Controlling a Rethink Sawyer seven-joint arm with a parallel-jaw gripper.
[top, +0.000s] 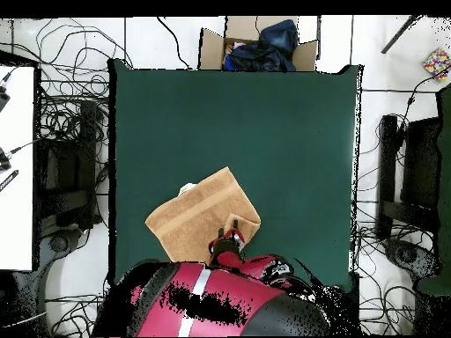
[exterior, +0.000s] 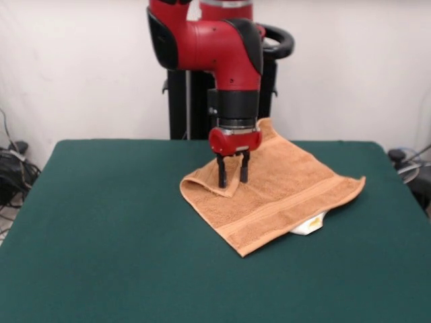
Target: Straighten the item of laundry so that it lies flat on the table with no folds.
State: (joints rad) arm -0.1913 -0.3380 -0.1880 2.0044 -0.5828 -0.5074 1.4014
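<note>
The item of laundry [exterior: 283,188] is an orange-tan towel on the green table [exterior: 108,222], right of centre. Its left corner is folded back over itself, and a white label [exterior: 308,225] pokes out from under the near right edge. My gripper [exterior: 232,180] points down at the folded corner. Its two black fingers stand apart, with one tip down on the flap and the other just beside its edge. In the overhead view the towel [top: 194,220] lies near the bottom edge of the table [top: 238,123], with the gripper [top: 231,238] at its folded lower right corner. The arm hides part of the towel there.
A cardboard box [top: 255,44] holding dark blue cloth sits beyond the table's top edge in the overhead view. Cables [top: 62,114] and black stands [top: 392,176] lie on the floor at both sides. Bare green surface surrounds the towel on the left and at the front.
</note>
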